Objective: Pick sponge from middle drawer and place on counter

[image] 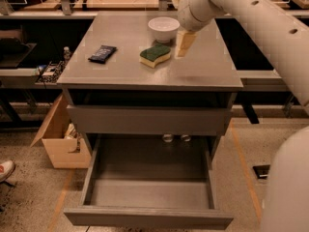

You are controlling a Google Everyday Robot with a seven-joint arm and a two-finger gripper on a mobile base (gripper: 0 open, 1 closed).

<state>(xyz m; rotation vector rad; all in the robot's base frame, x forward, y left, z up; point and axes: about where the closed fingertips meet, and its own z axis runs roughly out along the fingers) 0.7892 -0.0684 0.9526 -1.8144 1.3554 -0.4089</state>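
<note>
Sponge [155, 55] lies flat on the counter [203, 71], green side up, in the upper middle of the frame — just below the white bowl [163, 28]. Gripper [185, 43] hangs just right of it, not touching — open or closed, I cannot tell. Dark packet [102, 53] lies further left. Middle drawer [149, 192] stands pulled out at the bottom of the frame

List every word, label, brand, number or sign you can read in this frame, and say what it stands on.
No text here is legible.
On the dark packet lying on the counter: any print is too blurred to read.
On the sponge, white bowl, middle drawer and cardboard box: no markings show.
On the gripper, over the counter just right of the sponge: no label shows.
</note>
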